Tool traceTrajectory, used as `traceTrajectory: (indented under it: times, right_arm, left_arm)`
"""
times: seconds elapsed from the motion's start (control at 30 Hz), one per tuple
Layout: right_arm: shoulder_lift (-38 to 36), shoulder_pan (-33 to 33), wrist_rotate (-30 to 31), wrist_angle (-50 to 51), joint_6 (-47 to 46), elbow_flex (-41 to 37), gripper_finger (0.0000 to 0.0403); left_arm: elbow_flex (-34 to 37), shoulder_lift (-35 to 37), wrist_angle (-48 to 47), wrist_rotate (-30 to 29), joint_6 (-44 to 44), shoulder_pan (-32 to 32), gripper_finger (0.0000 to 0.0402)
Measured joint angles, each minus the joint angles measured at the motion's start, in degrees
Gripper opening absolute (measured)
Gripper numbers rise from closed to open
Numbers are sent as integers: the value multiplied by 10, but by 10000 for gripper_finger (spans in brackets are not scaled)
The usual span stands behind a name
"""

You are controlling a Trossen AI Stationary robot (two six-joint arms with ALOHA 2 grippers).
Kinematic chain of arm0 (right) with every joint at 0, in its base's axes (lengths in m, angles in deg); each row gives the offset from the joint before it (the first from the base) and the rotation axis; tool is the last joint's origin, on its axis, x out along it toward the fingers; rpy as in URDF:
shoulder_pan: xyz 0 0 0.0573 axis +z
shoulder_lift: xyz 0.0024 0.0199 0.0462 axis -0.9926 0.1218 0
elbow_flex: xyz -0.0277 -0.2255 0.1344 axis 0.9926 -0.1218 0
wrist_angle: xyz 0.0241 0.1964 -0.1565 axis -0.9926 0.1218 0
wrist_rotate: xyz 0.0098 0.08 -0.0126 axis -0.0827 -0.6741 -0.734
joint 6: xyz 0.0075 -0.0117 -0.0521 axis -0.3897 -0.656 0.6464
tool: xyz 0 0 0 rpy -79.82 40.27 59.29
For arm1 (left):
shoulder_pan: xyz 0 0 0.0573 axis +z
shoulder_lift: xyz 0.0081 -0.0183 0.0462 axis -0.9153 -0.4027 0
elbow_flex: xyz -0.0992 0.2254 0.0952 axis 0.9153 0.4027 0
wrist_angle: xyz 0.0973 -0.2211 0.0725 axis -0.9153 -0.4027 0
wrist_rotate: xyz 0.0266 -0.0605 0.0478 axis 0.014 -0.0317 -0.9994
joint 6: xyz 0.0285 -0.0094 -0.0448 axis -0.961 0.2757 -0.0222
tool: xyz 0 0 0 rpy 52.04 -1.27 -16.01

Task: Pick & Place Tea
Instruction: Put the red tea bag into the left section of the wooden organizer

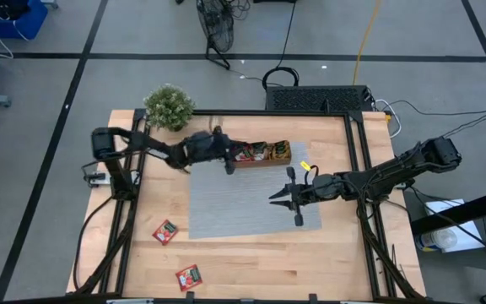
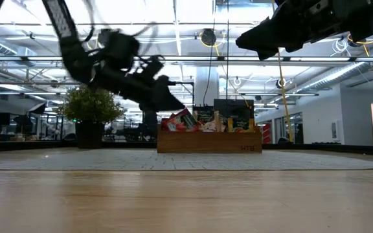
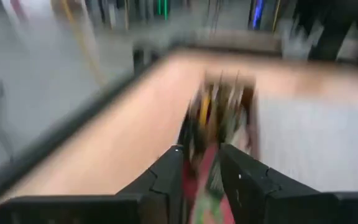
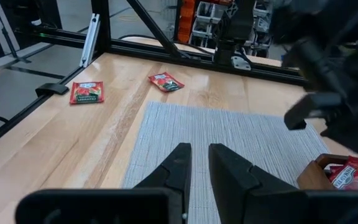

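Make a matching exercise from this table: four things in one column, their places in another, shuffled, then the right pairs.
Things:
1. potted plant
2. wooden tray
3. right gripper
4. two red tea packets

Places:
A. over the grey mat
B. on bare wood at the table's near-left part
C. the table's far-left corner
D. at the mat's far edge, filled with packets

Pairs: 1-C, 2-D, 3-A, 4-B

two red tea packets (image 1: 165, 230) flat on table; others upright in tray (image 1: 260, 153)
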Motion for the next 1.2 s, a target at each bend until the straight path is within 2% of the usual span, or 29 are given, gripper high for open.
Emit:
traceTrajectory:
  times: [0.1,0.17,0.3,0.4,0.5,0.63,0.87,1.03,1.2]
  right_arm:
    - [0,0,0,0,1,0,43]
    - [0,0,0,0,2,0,43]
    - [0,0,0,3,2,0,43]
    - [0,0,0,8,2,0,43]
    - [0,0,0,9,2,0,43]
    - [0,0,0,9,2,0,43]
    - [0,0,-2,9,2,0,43]
    - [0,0,-2,9,1,0,43]
    - [0,0,-2,10,1,0,43]
  left_arm:
    - [-76,35,-244,3,-12,6,119]
    - [-128,43,-362,4,-48,7,125]
    - [-214,42,-522,46,-119,7,133]
    - [-258,42,-587,85,-147,7,133]
    - [-288,42,-631,107,-163,7,134]
    - [-316,42,-660,106,-167,12,134]
    - [-316,37,-666,106,-174,37,134]
    - [-316,23,-679,166,-166,50,134]
    - [-316,14,-666,169,-168,52,134]
